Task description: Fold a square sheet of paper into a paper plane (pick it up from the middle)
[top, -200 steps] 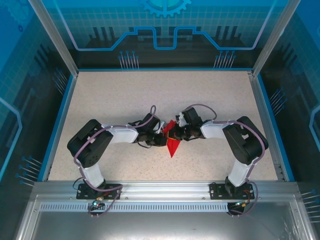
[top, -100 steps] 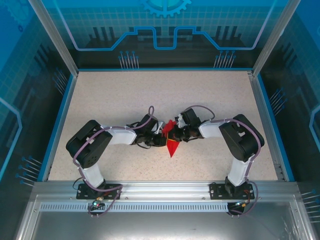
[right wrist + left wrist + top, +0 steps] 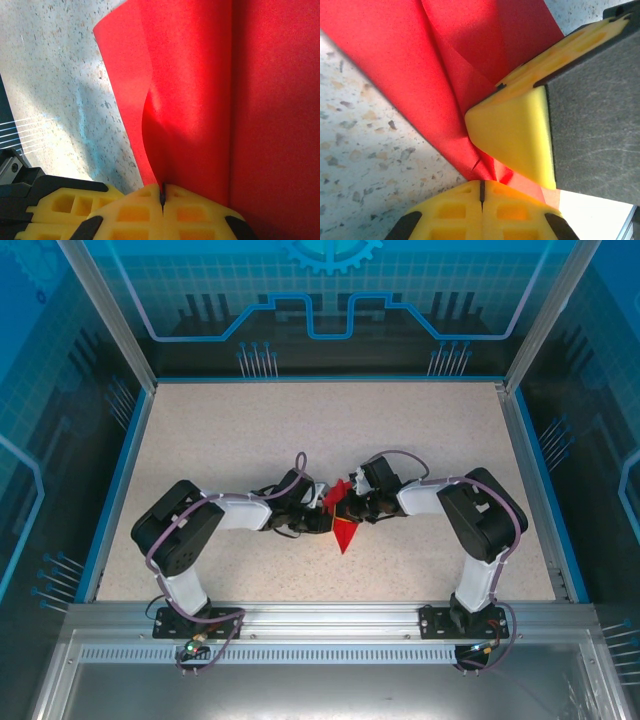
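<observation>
Speckled tabletop (image 3: 250, 430) beneath thin red paper (image 3: 344, 532), creased, pointed

1. The left arm (image 3: 235, 508) has its elbow bent outward and its forearm reaching inward, with the left gripper (image 3: 320, 512) clamped tight on the folded red paper (image 3: 343, 530).
2. The right arm (image 3: 430, 498) mirrors it — the right gripper (image 3: 352, 506) pinches the same paper, close beside.

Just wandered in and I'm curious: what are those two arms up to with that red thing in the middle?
Two robot arms are folding red paper into a plane. The left claw and right claw are each pinched shut on it from opposite sides, at the middle of the table. It is already creased, with a point aimed toward the arms' bases.
</observation>
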Robot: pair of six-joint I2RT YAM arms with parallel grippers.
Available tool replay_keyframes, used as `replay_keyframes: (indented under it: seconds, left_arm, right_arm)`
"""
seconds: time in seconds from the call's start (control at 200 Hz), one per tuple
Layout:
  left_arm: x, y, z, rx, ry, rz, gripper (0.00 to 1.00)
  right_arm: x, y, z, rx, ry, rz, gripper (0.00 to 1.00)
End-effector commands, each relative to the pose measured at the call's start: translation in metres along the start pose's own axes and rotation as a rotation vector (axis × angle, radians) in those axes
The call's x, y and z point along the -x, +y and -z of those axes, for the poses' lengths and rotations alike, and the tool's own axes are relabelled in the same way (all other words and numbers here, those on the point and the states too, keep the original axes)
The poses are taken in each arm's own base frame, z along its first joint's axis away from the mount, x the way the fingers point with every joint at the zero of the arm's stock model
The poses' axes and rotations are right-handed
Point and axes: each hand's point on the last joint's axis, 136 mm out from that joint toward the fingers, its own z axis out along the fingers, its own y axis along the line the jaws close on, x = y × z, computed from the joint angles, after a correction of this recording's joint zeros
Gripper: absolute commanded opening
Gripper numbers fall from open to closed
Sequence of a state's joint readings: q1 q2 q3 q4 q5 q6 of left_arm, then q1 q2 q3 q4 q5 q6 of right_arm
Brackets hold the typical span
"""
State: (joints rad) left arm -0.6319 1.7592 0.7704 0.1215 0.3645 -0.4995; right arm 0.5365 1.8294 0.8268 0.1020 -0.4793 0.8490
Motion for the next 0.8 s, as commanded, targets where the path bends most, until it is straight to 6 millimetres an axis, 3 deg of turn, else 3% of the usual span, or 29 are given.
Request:
replay_keyframes:
  seconds: [0.0, 0.165, 0.355, 0.62, 0.795]
  left_arm:
    - [-0.005, 0.011, 0.004, 0.037, -0.008, 0.039, 0.00]
    - [0.006, -0.003, 0.019, 0.017, -0.048, 0.037, 0.00]
    - [0.020, -0.008, 0.035, 0.028, -0.110, 0.060, 0.09]
    - [0.049, 0.002, 0.050, 0.020, -0.232, 0.148, 0.19]
    - [0.057, 0.007, 0.043, 0.013, -0.230, 0.179, 0.28]
  right_arm:
    - [-0.008, -0.010, -0.008, -0.041, 0.023, 0.003, 0.04]
    - [-0.010, -0.017, -0.011, -0.051, 0.031, -0.004, 0.04]
    - [-0.010, -0.016, -0.010, -0.045, 0.029, 0.001, 0.05]
    - [-0.012, -0.018, -0.011, -0.034, 0.032, 0.015, 0.07]
    - [-0.013, -0.019, -0.010, -0.029, 0.027, 0.038, 0.10]
